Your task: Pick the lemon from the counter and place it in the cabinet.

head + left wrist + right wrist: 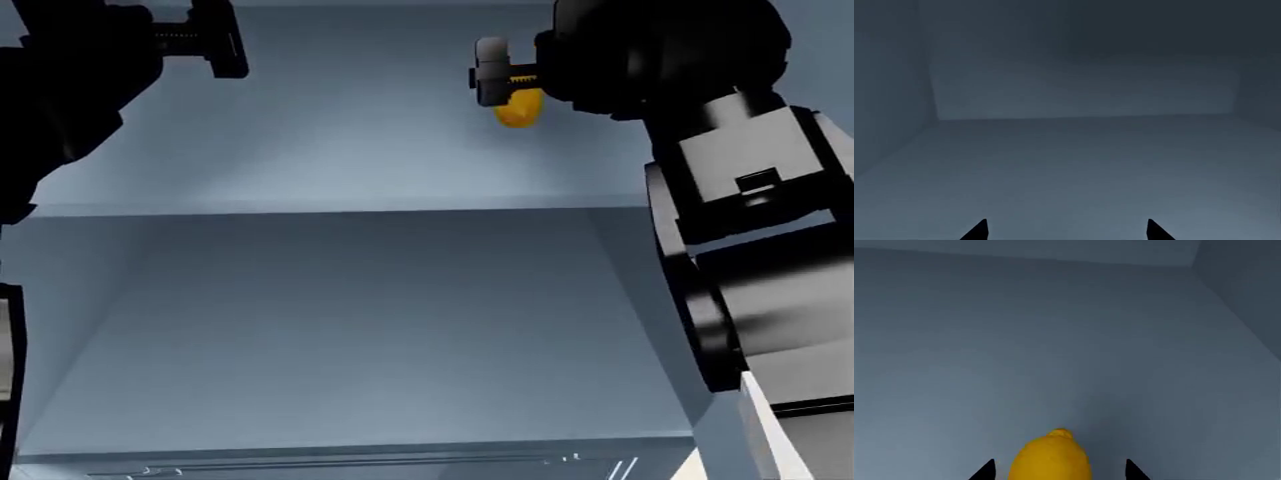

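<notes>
Inside the cabinet, the right gripper is open around the lemon, which rests on a shelf. Draw the gripper back slowly so the fruit cannot roll. Empty, the left gripper has its jaws spread.

Light is soft and even, with no glare. The left wrist view is the dimmest: the cabinet interior fades to murky grey-blue toward its upper back. The head view is brighter, the arms reading as near-black shapes. The lemon is vividly lit, casting faint shadow. Edges stay sharp, undistorted.
</notes>
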You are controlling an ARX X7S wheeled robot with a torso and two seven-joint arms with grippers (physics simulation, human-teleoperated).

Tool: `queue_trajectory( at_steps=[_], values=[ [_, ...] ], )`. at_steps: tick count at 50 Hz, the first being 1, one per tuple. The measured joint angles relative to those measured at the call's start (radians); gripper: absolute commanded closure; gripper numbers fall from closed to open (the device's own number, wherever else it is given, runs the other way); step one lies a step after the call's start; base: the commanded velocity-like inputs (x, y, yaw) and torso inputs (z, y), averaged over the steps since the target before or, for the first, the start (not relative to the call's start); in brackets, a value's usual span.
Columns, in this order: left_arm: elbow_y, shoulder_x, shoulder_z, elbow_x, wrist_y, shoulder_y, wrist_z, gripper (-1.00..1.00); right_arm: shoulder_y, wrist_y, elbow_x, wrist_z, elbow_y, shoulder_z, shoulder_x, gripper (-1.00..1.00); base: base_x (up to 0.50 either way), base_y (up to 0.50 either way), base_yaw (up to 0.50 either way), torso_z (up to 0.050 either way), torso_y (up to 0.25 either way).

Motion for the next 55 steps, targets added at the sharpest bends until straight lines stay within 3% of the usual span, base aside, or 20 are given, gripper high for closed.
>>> queue_trajectory(
  at_steps=[22,41,55],
  values=[
    [0.012,-0.006,0.004,-0.001,-0.005,0.001,-0.003,-1.0,0.026,-0.027,-0.02,-0.004,-0.018,0.06,0.012,-1.0,0.0,0.0,0.0,0.0,0.0],
    [0.036,-0.028,0.036,0.026,-0.016,-0.033,-0.002,-1.0,-0.115,0.07,0.081,0.063,-0.492,0.153,0.135,-1.0,0.0,0.0,0.0,0.0,0.0],
    [0.155,-0.075,0.0,-0.032,-0.122,-0.03,-0.053,-1.0,-0.21,0.115,0.15,0.109,-0.715,0.219,0.198,-1.0,0.0,0.0,0.0,0.0,0.0]
  ],
)
